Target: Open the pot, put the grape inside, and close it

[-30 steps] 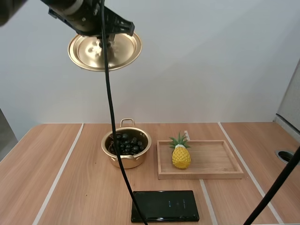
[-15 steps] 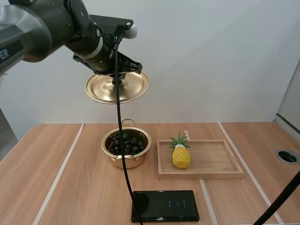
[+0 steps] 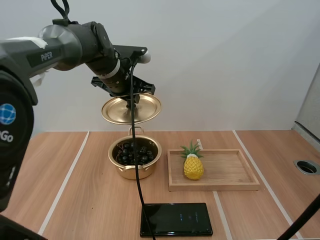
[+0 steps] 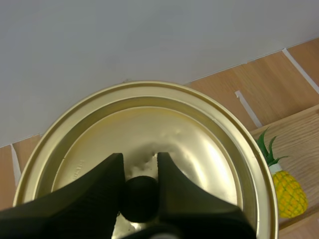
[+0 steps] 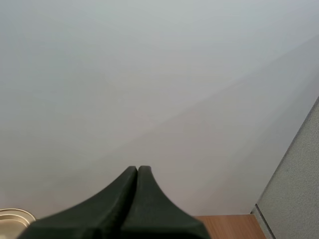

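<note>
A gold pot stands uncovered on the table left of centre, with the dark bunch of grapes inside it. Its gold lid hangs level in the air a little above the pot. My left gripper is shut on the lid's black knob, fingertips pinching it from both sides over the lid. My right gripper is shut on nothing, its fingers lying together as one wedge, facing the wall.
A wooden tray right of the pot holds a toy pineapple, which also appears beside the lid. A black phone lies flat near the front edge. A round hole sits at the table's far right.
My left arm has carried the lid down and to the right, from high up at the left to just above the open pot. Pot, grapes and tray have not moved.
</note>
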